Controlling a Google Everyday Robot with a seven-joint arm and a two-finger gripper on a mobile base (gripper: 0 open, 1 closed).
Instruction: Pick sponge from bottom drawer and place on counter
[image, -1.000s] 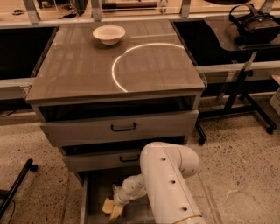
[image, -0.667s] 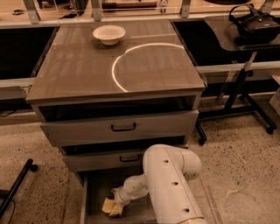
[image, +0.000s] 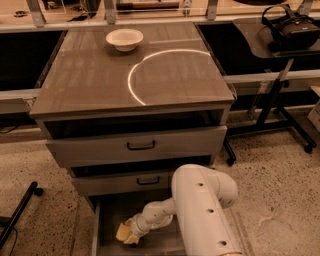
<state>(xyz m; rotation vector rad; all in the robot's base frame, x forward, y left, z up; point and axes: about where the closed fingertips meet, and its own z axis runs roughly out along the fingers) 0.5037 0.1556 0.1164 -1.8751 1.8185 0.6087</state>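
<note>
The pale-yellow sponge (image: 123, 232) lies on the wood-grain floor of the open bottom drawer (image: 107, 212), at its left side. My gripper (image: 131, 234) reaches down into the drawer from the white arm (image: 202, 210) and sits right at the sponge, covering its right part. The counter (image: 90, 75) is the glossy grey-brown top of the cabinet, with a bright white arc mark (image: 150, 65) on it.
A cream-white bowl (image: 124, 39) stands at the back of the counter. Two upper drawers with black bar handles (image: 141, 146) are shut above the open one. A black stand with a headset (image: 292, 30) is at the right. A black leg (image: 17, 215) lies at the left floor.
The arm and gripper have stayed at the sponge in the bottom drawer; the gripper has shifted very slightly toward it. Nothing else has moved.
</note>
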